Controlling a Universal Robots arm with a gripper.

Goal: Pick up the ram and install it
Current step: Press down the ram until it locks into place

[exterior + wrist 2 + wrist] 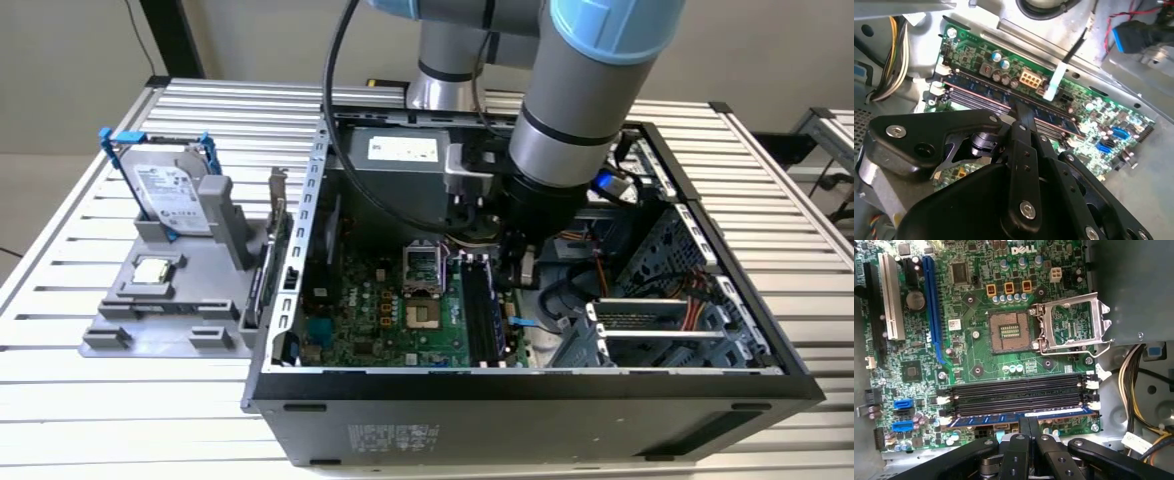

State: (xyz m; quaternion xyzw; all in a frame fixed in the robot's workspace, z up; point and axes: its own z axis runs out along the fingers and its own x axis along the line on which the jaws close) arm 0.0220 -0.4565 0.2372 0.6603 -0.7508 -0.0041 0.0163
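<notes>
The arm reaches down into the open computer case [534, 385], which lies on the slatted metal surface [80, 400]. In the exterior view the claw [514, 262] hangs over the motherboard [387, 320], at about 3 o'clock from the open processor socket [422, 268] and right above the row of memory slots.

The ram [1024, 417] lies lengthwise in the outermost of the black slots [1019, 395], the one nearest the board's edge; in the first wrist view it shows as a blue-green strip with the white slot latches [1093, 405] at its end. In the second wrist view the ram [984, 86] runs along the same slot bank, and the claw's two black fingers [1021, 117] come together over its middle, narrowed to a thin gap and touching or almost touching its top edge. I cannot tell whether they truly pinch the stick or only rest on it.

At 9 o'clock from the case in the exterior view, close beside it, a grey stand [167, 300] holds an upright hard drive [167, 195] in a blue frame.
</notes>
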